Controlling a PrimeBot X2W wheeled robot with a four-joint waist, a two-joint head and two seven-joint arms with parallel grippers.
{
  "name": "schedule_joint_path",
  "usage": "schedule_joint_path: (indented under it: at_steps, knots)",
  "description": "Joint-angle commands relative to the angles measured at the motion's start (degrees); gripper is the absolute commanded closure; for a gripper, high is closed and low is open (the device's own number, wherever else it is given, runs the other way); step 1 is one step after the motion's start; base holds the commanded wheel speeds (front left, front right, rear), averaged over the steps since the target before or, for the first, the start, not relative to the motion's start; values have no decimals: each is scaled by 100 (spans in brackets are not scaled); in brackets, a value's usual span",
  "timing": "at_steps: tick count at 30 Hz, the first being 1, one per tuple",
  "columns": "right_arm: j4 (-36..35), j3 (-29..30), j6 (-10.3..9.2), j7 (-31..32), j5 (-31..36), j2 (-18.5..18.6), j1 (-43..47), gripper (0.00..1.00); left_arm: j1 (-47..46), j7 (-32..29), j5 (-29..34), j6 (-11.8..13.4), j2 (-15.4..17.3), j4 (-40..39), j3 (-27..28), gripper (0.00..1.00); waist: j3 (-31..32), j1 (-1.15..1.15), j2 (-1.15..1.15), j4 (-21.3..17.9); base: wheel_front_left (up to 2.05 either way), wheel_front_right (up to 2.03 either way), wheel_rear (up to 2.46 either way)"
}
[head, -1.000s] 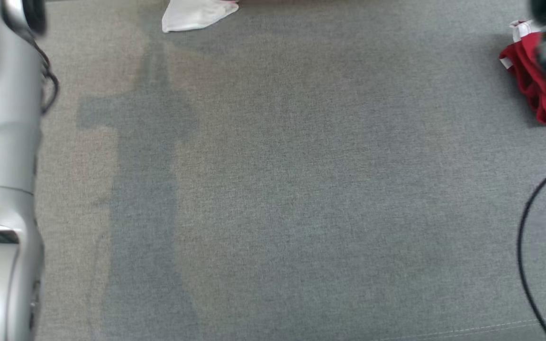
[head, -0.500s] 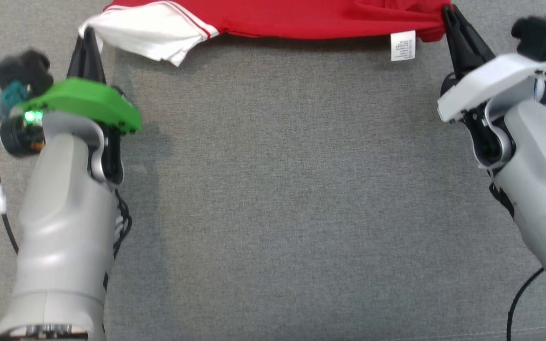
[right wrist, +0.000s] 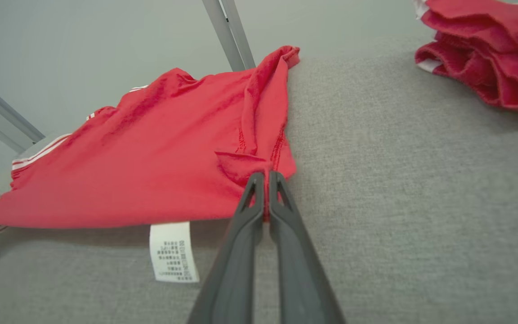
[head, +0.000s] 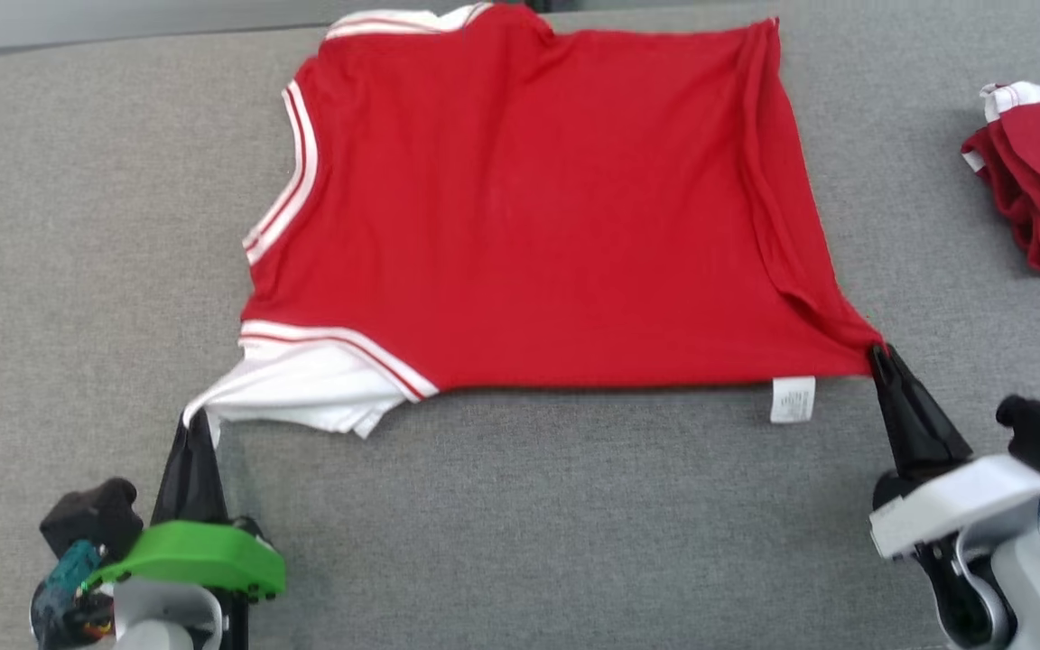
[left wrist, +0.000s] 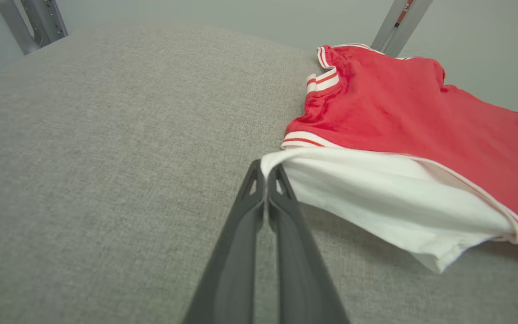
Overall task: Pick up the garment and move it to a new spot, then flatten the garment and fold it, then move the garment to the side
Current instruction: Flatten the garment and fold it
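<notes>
The garment point(head: 529, 217) is a red shirt with white sleeves and striped trim, spread mostly flat on the grey surface point(head: 529, 524). My left gripper point(head: 193, 421) is shut on the tip of its white sleeve point(left wrist: 376, 198) at the near left corner. My right gripper point(head: 879, 354) is shut on the red hem corner point(right wrist: 259, 168) at the near right. The near edge runs taut between the two grips, and a white care label point(head: 793, 400) hangs from it. Both wrist views show the dark fingers point(left wrist: 259, 211) pinched together on cloth.
A pile of other red and white clothes point(head: 1039, 181) lies at the far right of the surface. Metal frame bars point(right wrist: 229, 31) stand behind the far edge. Bare grey cloth stretches in front of the shirt and to its left.
My grippers have lowered the shirt and drawn it toward me, so nearly all of it has come into view. Both grippers stay shut on the same two corners; the shirt's near edge sits closer to me than before.
</notes>
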State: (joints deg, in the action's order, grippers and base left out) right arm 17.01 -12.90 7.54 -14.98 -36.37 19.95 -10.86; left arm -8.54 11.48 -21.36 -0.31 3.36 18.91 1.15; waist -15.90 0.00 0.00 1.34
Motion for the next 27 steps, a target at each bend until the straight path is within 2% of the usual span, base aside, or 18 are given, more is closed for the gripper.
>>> schedule_joint_path:
  at_steps: [1, 8, 13, 16, 22, 27]
  knots:
    - [-179, 137, -10, -20, 104, 1, 305, 100, 359, -198, 24, 139, 46, -359, 15, 100, 277, 0, 0, 57, 0, 0, 0]
    - [-1145, 927, -10, 383, 490, -316, 1634, 100, 1808, -1439, 50, 633, 31, -2535, -133, 100, 420, 0, 0, 167, 0, 0, 0]
    - [-1668, 1221, -10, 850, 718, -620, 1943, 100, 1953, -1951, 113, 685, 150, -3248, -251, 100, 320, 0, 0, 127, 0, 0, 0]
    - [-1766, 1276, -10, 1151, 780, -703, 1727, 100, 1551, -2228, 96, 572, 311, -3232, -329, 100, 176, 0, 0, 82, 0, 0, 0]
    - [-1717, 1188, -7, 1707, 848, -744, 1015, 100, 419, -2728, 42, 270, 607, -2712, -492, 100, -224, 0, 0, -44, 0, 0, 0]
    - [-1355, 1036, -5, 1705, 797, -679, 285, 100, -600, -2794, -19, 44, 725, -1955, -561, 100, -482, 0, 0, -124, 0, 0, 0]
